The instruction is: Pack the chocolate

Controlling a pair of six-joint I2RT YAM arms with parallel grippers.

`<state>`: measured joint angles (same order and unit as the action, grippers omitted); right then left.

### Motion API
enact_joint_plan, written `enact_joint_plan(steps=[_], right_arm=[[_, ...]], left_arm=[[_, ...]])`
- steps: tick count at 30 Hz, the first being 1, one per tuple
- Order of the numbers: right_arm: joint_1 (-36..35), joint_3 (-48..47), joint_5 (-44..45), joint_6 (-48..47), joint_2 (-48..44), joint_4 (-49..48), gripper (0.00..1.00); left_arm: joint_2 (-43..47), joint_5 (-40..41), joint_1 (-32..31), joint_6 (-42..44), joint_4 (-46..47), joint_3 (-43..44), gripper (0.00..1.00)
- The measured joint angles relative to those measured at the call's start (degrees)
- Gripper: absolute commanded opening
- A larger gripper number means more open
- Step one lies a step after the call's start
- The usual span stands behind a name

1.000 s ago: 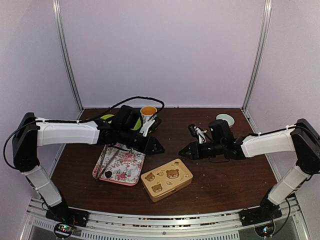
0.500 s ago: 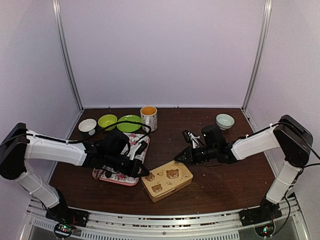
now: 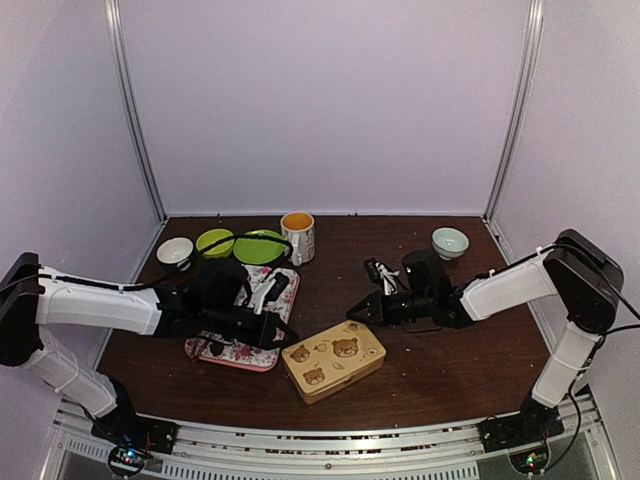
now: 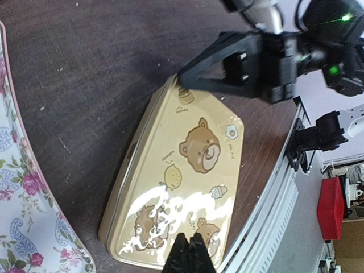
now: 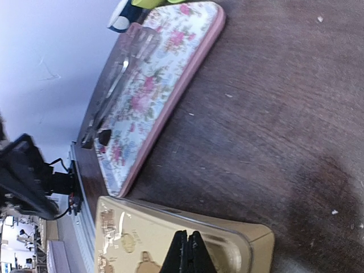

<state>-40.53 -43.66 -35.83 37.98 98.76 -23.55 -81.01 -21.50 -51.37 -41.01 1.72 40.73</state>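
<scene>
The chocolate (image 5: 104, 136) is a tiny dark lump lying on the floral pink-rimmed tray (image 5: 170, 79) near its front end. The tan bear tin (image 3: 333, 358) lies closed to the right of the tray (image 3: 232, 340). My left gripper (image 3: 291, 343) is shut and empty, its tip (image 4: 189, 253) just over the tin's (image 4: 187, 165) near-left end. My right gripper (image 3: 352, 311) is shut and empty, its tip (image 5: 187, 245) over the tin's (image 5: 131, 239) far corner; it also shows in the left wrist view (image 4: 185, 79).
A metal utensil (image 5: 122, 65) lies on the tray. At the back stand a yellow-filled mug (image 3: 297, 234), a green bowl, a green plate, a white bowl (image 3: 175, 251) and a pale green bowl (image 3: 450, 241). The table's front rail (image 4: 273, 210) runs close beside the tin.
My left arm moved a little forward and down to the tin's left end. My right gripper came down a little at the tin's far corner.
</scene>
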Motion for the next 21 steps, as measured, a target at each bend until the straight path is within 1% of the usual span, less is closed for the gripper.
enact_joint_plan(steps=[4, 6, 9, 11, 13, 16, 19, 21], right_arm=[[0.13, 0.09, 1.18, -0.02, 3.10, -2.10, 0.00], [0.17, 0.57, 1.64, 0.13, 3.37, -3.74, 0.00], [0.39, 1.16, 1.81, 0.85, 3.26, -4.87, 0.00], [0.42, 1.38, 1.86, 1.20, 2.73, -4.55, 0.00], [0.42, 1.70, 1.81, 1.31, 1.49, -3.54, 0.00], [0.42, 1.92, 1.57, 1.25, -2.14, -1.73, 0.00], [0.39, 1.95, 1.11, 1.09, -6.54, -1.14, 0.00], [0.31, 2.29, 0.87, 0.98, -9.22, -1.36, 0.00]], left_arm=[[3.69, 0.76, 0.00, 0.00, 0.00, 0.33, 0.00], [4.17, 0.98, 0.00, -0.85, 2.80, -0.81, 0.00], [2.47, 1.20, 0.00, -2.97, 9.46, -5.95, 0.00], [-1.05, 1.40, 0.00, -4.28, 12.41, -9.31, 0.00], [-4.17, 0.90, -0.02, -5.38, 16.65, -10.73, 0.00], [-5.97, 1.29, -0.11, -6.25, 19.80, -10.60, 0.00], [-5.79, 1.86, -0.22, -6.67, 19.98, -10.64, 0.00], [-4.74, 2.64, -0.48, -6.71, 18.49, -10.64, 0.00]])
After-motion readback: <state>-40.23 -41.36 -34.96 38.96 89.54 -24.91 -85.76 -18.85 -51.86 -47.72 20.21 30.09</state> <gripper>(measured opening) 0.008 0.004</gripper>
